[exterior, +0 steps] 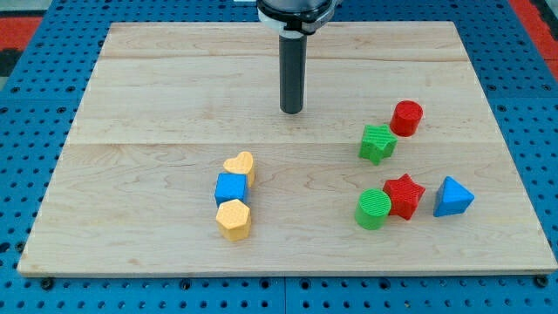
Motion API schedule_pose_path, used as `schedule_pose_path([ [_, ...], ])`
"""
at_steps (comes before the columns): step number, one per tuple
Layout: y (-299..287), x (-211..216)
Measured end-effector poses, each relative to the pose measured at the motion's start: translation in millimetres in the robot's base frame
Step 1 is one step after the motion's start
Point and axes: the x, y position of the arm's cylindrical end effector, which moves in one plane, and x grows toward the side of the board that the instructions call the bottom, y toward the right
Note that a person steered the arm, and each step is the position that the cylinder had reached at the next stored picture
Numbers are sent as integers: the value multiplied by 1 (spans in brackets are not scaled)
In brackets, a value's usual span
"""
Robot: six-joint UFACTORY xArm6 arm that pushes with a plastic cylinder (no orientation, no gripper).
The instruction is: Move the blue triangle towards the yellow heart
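The blue triangle (pixel 452 197) lies at the view's right, just right of the red star (pixel 404 194). The yellow heart (pixel 240 164) lies left of centre, touching the blue cube (pixel 231 187) below it. My tip (pixel 291 111) stands above the centre of the board, up and to the right of the yellow heart and far to the upper left of the blue triangle. It touches no block.
A yellow hexagon (pixel 234 219) sits below the blue cube. A green cylinder (pixel 373 208) touches the red star's left side. A green star (pixel 377 143) and a red cylinder (pixel 406 117) sit at the upper right. The wooden board (pixel 131 105) lies on a blue pegboard.
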Motion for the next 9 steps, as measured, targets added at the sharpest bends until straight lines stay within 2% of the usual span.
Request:
schedule_pose_path([
  [2,217,5],
  [3,297,36],
  [4,322,121],
  [5,294,177],
  [6,223,178],
  [7,164,160],
  [8,149,140],
  [9,166,130],
])
